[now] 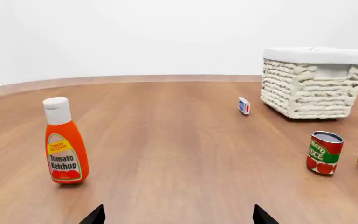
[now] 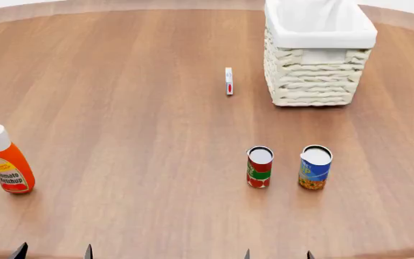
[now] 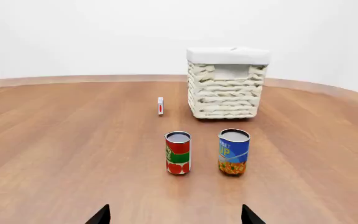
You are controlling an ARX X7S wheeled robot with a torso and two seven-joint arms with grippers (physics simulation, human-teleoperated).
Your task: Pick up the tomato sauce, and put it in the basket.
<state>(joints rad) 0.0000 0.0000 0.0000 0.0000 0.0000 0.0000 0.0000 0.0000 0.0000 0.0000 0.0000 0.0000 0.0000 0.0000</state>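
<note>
The tomato sauce (image 2: pixel 260 167) is a small upright can with a red and green label, standing on the wooden table ahead of my right gripper (image 2: pixel 277 254). The right wrist view has it (image 3: pixel 178 152) straight in front, some way off. The cream wicker basket (image 2: pixel 315 81) stands further back, its white liner folded over the rim. It also shows behind the cans in the right wrist view. My left gripper (image 2: pixel 52 251) is near the table's front edge, far left of the can (image 1: pixel 324 152). Both grippers are open and hold nothing; only their black fingertips show.
A blue-and-yellow can (image 2: pixel 315 167) stands just right of the tomato sauce. An orange ketchup bottle (image 2: pixel 8 160) with a white cap is at the left, ahead of the left gripper. A small white box (image 2: pixel 228 81) stands left of the basket.
</note>
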